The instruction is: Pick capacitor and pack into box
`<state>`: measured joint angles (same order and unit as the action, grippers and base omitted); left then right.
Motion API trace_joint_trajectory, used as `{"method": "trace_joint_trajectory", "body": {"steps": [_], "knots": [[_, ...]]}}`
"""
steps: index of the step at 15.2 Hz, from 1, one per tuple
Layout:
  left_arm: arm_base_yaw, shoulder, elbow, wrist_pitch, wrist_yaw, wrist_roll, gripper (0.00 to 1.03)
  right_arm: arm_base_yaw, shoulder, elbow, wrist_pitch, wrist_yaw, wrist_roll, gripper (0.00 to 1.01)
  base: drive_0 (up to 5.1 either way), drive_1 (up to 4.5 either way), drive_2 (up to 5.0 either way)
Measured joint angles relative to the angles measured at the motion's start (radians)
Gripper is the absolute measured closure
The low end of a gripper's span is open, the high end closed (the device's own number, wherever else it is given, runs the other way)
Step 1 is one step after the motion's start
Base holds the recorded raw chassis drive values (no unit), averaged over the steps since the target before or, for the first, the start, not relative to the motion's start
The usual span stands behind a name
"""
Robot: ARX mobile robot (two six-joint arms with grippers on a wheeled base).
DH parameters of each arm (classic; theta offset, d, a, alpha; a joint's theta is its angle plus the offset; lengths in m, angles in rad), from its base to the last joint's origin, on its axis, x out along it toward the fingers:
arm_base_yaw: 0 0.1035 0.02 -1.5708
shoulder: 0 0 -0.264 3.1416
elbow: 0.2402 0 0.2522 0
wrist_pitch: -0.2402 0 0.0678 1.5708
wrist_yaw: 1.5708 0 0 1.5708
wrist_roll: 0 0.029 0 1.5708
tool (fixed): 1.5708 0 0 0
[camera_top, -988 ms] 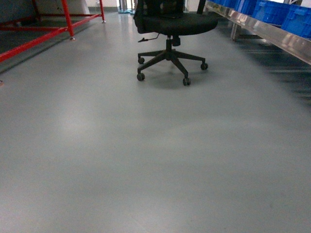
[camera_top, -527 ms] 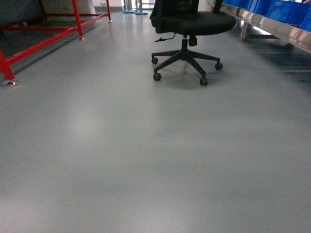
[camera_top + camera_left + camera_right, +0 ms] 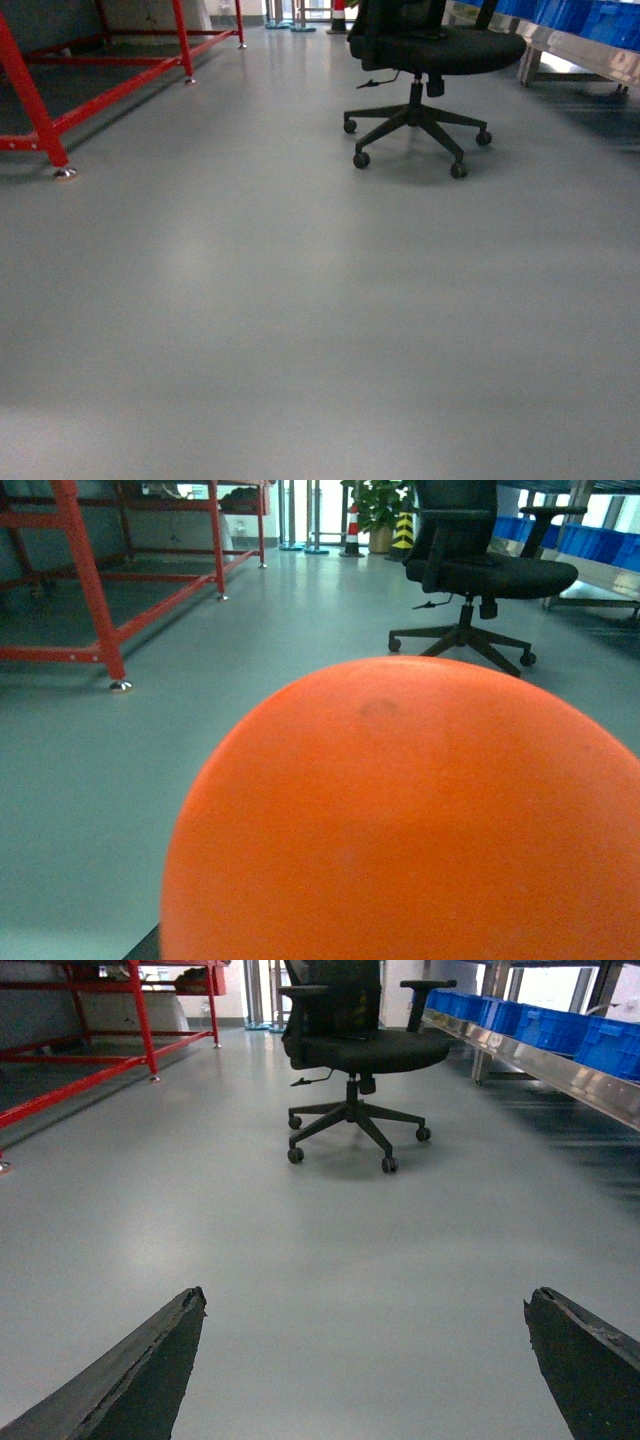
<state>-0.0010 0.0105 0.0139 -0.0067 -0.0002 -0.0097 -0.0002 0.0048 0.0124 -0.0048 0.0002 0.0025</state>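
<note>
At the far left of the head view stands a red metal frame [image 3: 40, 110] on small feet, and it now reaches much further into the picture than a second ago, when only its far rails showed. The black office chair [image 3: 420, 60] has slid from the middle toward the right, and the steel shelf with blue bins [image 3: 585, 30] is nearly off the right edge. This looks like the base turning left while it drives over the bare grey floor [image 3: 300, 330].

In the left wrist view the capacitor fills the near half of the frame, an orange ball right up against the lens. It seems to be carried by the left claw, but only a sliver of one finger shows, so I cannot tell how the claw is set.

The right gripper [image 3: 365, 1360] is spread wide and empty, its two dark fingertips [image 3: 150, 1370] at the bottom corners of its own view.

The box is in none of the pictures. Judging by that, the pick looks done and the robot is travelling to find it.
</note>
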Motion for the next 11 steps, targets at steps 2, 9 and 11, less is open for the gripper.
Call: {"method": "trace_joint_trajectory", "body": {"steps": [2, 9, 11], "knots": [[0.000, 0.000, 0.000, 0.000, -0.001, 0.000, 0.59, 0.000, 0.000, 0.000, 0.003, 0.000, 0.000, 0.03, -5.0, 2.41, 2.4], [0.000, 0.000, 0.000, 0.002, 0.000, 0.000, 0.59, 0.000, 0.000, 0.000, 0.002, 0.000, 0.000, 0.03, -5.0, 2.44, 2.4], [0.000, 0.000, 0.000, 0.000, 0.000, 0.000, 0.59, 0.000, 0.000, 0.000, 0.001, 0.000, 0.000, 0.03, -4.9, 2.52, 2.5]]}}
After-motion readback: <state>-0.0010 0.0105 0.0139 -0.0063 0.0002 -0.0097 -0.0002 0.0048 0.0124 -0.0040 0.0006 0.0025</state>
